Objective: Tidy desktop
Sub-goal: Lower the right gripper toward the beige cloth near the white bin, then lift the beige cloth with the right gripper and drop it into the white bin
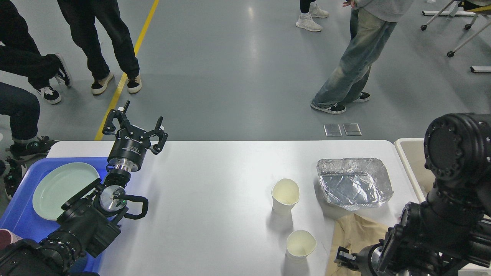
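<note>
The left gripper (142, 119) hovers with fingers apart, holding nothing, at nine o'clock of the desktop (215, 184). The right gripper (344, 257), state unclear, sits at five o'clock at a brown paper bag. Likely next: lift that bag.

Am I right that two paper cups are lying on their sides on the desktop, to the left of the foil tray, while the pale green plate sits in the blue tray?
Not quite: in the head view both paper cups stand upright, mouths open upward, not on their sides. The rest holds: they are on the desktop, left of the foil tray, and the pale green plate sits in the blue tray.
</note>
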Robot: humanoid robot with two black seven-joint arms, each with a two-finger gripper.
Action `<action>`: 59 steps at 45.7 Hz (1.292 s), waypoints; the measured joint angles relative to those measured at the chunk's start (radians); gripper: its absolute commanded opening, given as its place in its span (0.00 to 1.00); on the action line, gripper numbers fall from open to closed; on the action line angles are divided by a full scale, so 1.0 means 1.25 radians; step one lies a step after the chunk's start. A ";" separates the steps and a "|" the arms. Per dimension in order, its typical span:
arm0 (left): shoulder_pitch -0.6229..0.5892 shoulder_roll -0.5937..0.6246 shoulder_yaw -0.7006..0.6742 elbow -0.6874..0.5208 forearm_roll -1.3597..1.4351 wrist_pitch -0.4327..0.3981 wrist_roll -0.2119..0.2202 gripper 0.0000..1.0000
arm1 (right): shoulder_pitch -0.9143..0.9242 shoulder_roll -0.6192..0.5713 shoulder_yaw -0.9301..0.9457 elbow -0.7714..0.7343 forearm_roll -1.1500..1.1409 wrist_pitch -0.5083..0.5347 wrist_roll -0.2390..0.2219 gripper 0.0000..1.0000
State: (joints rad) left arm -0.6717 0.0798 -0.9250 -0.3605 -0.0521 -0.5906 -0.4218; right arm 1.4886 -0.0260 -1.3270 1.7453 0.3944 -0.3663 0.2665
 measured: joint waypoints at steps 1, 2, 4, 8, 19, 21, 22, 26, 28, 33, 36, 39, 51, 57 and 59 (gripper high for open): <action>0.000 0.000 0.000 0.000 0.000 0.000 0.000 0.97 | 0.001 0.000 0.000 0.000 0.000 0.000 0.000 0.00; 0.000 0.000 0.000 0.000 0.000 0.000 0.000 0.97 | 0.002 -0.001 0.000 0.000 0.000 0.000 0.001 0.00; 0.000 0.000 0.000 0.000 0.000 0.000 0.000 0.97 | 0.003 -0.001 0.000 0.000 -0.001 0.000 0.001 0.00; 0.000 0.000 0.000 0.000 0.000 0.000 0.000 0.97 | 0.004 -0.001 0.000 0.000 -0.003 0.001 0.002 0.00; 0.000 0.000 0.000 0.000 0.000 0.000 0.000 0.97 | 0.031 -0.014 -0.001 0.000 -0.011 0.017 0.002 0.00; 0.000 0.000 0.000 0.000 0.000 0.000 0.000 0.97 | 0.043 -0.027 -0.001 0.000 -0.015 0.033 0.003 0.00; 0.000 0.000 0.000 0.000 0.000 0.000 0.000 0.97 | 0.050 -0.033 -0.001 0.000 -0.017 0.044 0.003 0.00; 0.000 0.000 0.000 0.000 0.000 0.000 0.000 0.97 | 0.090 -0.072 -0.001 0.000 -0.028 0.117 0.007 0.00; 0.000 0.000 0.000 0.000 0.000 0.000 0.000 0.97 | 0.116 -0.098 -0.001 0.000 -0.036 0.168 0.008 0.00; 0.000 0.000 0.000 0.000 0.000 -0.001 0.000 0.97 | 0.191 -0.152 -0.004 0.000 -0.051 0.286 0.009 0.00; 0.000 0.000 0.000 0.000 0.000 -0.001 0.000 0.97 | 0.249 -0.182 -0.008 0.000 -0.054 0.360 0.009 0.00; 0.000 0.000 0.000 0.000 0.000 -0.001 0.000 0.97 | 0.323 -0.218 -0.013 0.000 -0.057 0.449 0.009 0.00; 0.001 0.000 0.000 0.000 0.000 0.000 0.000 0.97 | 0.712 -0.313 -0.059 0.000 -0.187 0.829 0.000 0.00; 0.001 0.000 0.000 0.000 0.000 0.000 0.000 0.97 | 0.831 -0.302 -0.075 -0.001 -0.248 0.909 -0.002 0.00; 0.001 0.000 0.000 0.000 0.000 0.000 0.000 0.97 | 0.860 -0.295 -0.077 -0.004 -0.266 0.926 -0.002 0.00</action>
State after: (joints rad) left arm -0.6709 0.0798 -0.9248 -0.3603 -0.0522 -0.5906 -0.4218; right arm 2.5641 -0.3949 -1.4229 1.7404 0.0618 0.7917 0.2641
